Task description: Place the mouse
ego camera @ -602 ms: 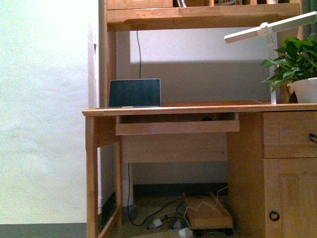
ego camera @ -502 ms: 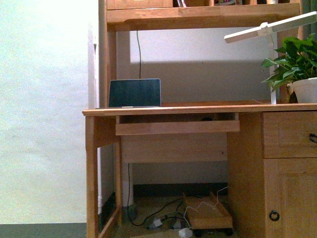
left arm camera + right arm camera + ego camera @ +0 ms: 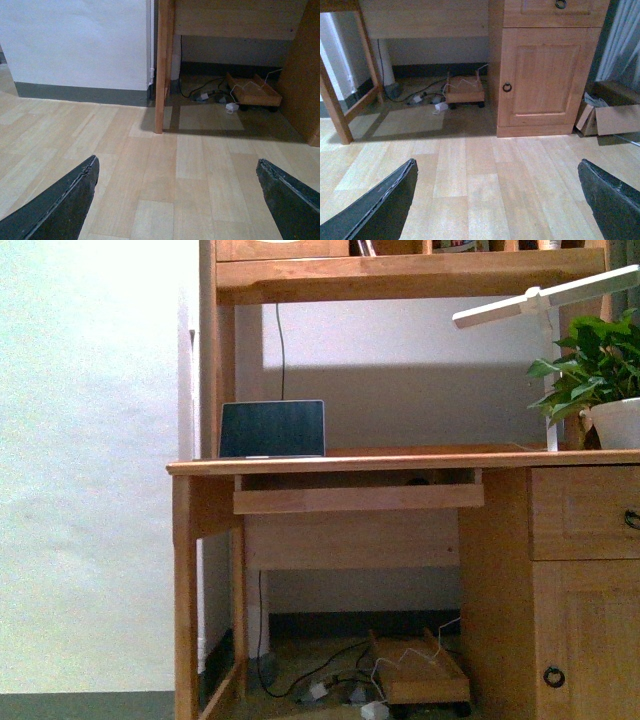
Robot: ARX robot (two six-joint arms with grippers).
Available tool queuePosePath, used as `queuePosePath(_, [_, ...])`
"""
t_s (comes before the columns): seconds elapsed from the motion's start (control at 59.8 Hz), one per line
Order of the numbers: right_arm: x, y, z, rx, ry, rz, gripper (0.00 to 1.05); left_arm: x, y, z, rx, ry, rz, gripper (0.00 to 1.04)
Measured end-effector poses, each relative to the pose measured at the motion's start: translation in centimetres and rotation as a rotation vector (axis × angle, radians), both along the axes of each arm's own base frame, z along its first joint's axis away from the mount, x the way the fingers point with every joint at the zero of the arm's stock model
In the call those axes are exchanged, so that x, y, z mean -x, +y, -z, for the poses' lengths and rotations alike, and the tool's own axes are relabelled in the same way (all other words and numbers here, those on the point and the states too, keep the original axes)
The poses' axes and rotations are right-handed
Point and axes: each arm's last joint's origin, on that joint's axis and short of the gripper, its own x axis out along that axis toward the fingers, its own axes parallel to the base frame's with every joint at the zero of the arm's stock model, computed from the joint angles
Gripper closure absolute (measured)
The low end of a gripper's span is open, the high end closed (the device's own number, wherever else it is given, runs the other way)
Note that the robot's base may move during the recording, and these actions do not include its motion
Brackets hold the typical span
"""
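Note:
A small dark shape (image 3: 418, 480) lies in the gap above the pull-out tray (image 3: 358, 497) of the wooden desk (image 3: 400, 459); it is too small to tell whether it is the mouse. No mouse shows in either wrist view. My left gripper (image 3: 177, 200) is open and empty, low above the wood floor, facing the desk's left leg (image 3: 164, 65). My right gripper (image 3: 497, 200) is open and empty above the floor, facing the desk's cupboard door (image 3: 542, 75). Neither arm shows in the front view.
A laptop (image 3: 272, 428) stands open on the desk's left. A white lamp (image 3: 545, 298) and a potted plant (image 3: 600, 370) are on its right. Cables and a wheeled wooden stand (image 3: 420, 672) lie under the desk. Cardboard (image 3: 615, 120) lies right of the cupboard.

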Motion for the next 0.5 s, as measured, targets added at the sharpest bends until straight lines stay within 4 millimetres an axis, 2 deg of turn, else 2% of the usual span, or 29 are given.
queuePosePath(0.502, [0.00, 0.00, 0.00, 0.000, 0.000, 0.000, 0.08, 0.00, 0.00, 0.00, 0.000, 0.000, 0.000, 0.08])
